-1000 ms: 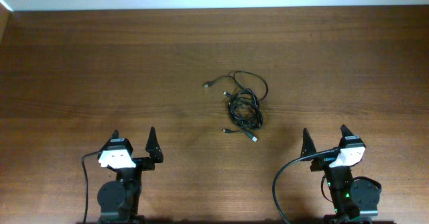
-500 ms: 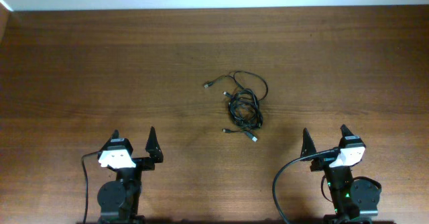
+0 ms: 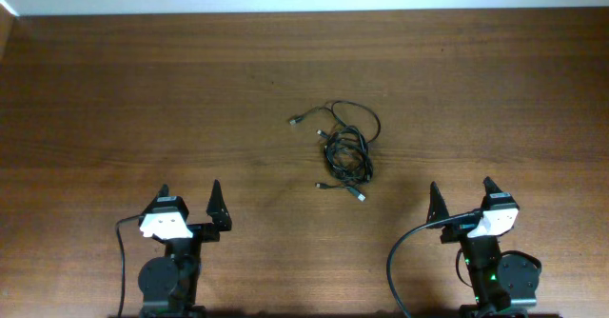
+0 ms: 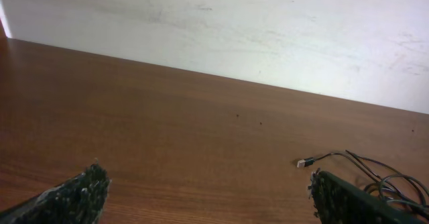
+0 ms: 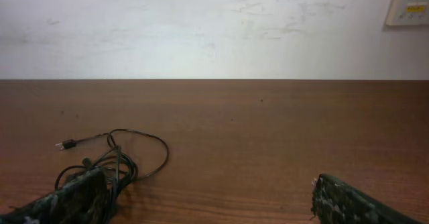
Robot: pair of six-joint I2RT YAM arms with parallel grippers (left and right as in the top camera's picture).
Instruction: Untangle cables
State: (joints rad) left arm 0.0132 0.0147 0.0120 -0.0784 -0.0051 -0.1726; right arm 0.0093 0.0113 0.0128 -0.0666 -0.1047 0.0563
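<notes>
The cables (image 3: 344, 149) lie as one knotted bundle of thin black cords with small grey plug ends near the middle of the wooden table. A plug end (image 3: 294, 121) sticks out to the left. The bundle shows at the right edge of the left wrist view (image 4: 375, 177) and at the lower left of the right wrist view (image 5: 114, 160). My left gripper (image 3: 189, 202) is open and empty at the front left, well short of the bundle. My right gripper (image 3: 460, 196) is open and empty at the front right, also apart from it.
The brown wooden table (image 3: 143, 99) runs back to a white wall (image 5: 201, 29). A wall device (image 5: 410, 3) sits at the upper right of the right wrist view. Thick black arm cables (image 3: 395, 261) hang near the arm bases at the front edge.
</notes>
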